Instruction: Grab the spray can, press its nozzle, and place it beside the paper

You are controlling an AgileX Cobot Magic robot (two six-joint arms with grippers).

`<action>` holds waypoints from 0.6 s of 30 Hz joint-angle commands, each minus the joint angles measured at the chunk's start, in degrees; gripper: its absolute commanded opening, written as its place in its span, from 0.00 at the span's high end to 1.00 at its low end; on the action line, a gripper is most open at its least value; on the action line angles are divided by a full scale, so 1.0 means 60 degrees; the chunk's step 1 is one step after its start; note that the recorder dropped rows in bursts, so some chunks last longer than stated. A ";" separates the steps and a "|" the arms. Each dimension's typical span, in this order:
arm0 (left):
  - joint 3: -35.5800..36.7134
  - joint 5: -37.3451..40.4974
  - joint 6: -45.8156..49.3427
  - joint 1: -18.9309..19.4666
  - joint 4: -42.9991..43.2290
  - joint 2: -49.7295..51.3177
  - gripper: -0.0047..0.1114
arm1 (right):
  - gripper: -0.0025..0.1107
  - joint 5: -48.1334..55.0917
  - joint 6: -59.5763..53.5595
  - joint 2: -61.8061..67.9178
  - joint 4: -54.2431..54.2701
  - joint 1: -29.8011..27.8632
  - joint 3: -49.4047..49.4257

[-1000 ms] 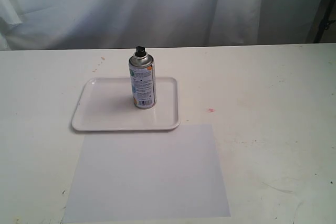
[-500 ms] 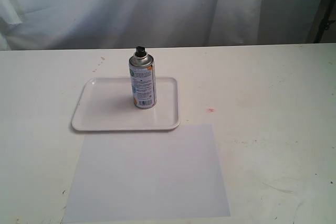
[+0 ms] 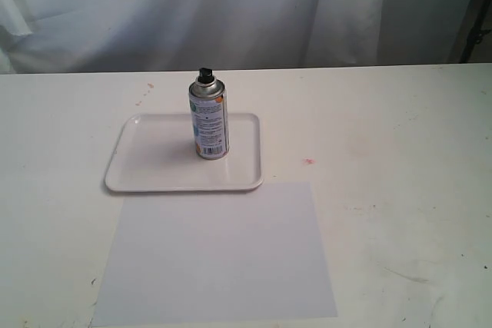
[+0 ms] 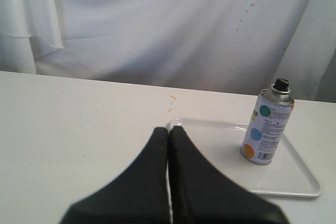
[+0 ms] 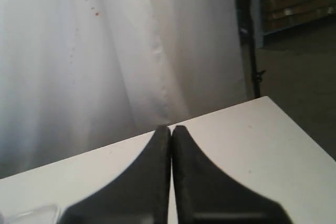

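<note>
The spray can (image 3: 209, 118) stands upright on a white tray (image 3: 154, 167), toward the tray's right side, its black nozzle (image 3: 205, 75) on top. The pale lavender paper (image 3: 219, 255) lies flat just in front of the tray. Neither arm shows in the exterior view. In the left wrist view my left gripper (image 4: 168, 129) is shut and empty, well short of the spray can (image 4: 266, 130) and off to its side. My right gripper (image 5: 171, 129) is also shut and empty, facing the table's far corner and the curtain; the can is out of that view.
A white curtain (image 3: 231, 5) hangs behind the table. The table's far edge and right corner (image 5: 268, 100) drop off to a dark floor. A small pink stain (image 3: 309, 161) marks the tabletop right of the tray.
</note>
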 commanded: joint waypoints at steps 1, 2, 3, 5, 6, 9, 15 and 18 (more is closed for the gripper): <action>0.0029 -0.0079 0.0056 0.0026 -0.0053 -0.0016 0.96 | 0.98 -0.0079 0.0030 -0.0782 0.0374 -0.0732 0.0483; 0.0029 -0.0079 0.0056 0.0026 -0.0053 -0.0016 0.96 | 0.98 -0.0079 0.0030 -0.0926 0.0374 -0.0793 0.0541; 0.0029 -0.0079 0.0056 0.0026 -0.0053 -0.0016 0.96 | 0.98 -0.0079 0.0008 -0.1029 0.0374 -0.0817 0.0579; 0.0029 -0.0079 0.0056 0.0026 -0.0053 -0.0016 0.96 | 0.98 -0.0105 -0.0024 -0.1230 0.0460 -0.0843 0.0579; 0.0029 -0.0079 0.0056 0.0026 -0.0053 -0.0016 0.96 | 0.98 -0.0161 -0.0024 -0.1281 0.0460 -0.0843 0.0579; 0.0029 -0.0079 0.0056 0.0026 -0.0053 -0.0016 0.96 | 0.98 -0.0276 -0.0480 -0.1373 0.0656 -0.0805 0.0579; 0.0029 -0.0079 0.0056 0.0026 -0.0053 -0.0016 0.96 | 0.98 -0.0276 -0.0643 -0.1373 0.0892 -0.0803 0.0579; 0.0029 -0.0079 0.0056 0.0026 -0.0053 -0.0016 0.96 | 0.98 -0.0276 -0.1002 -0.1373 0.1341 -0.0803 0.0579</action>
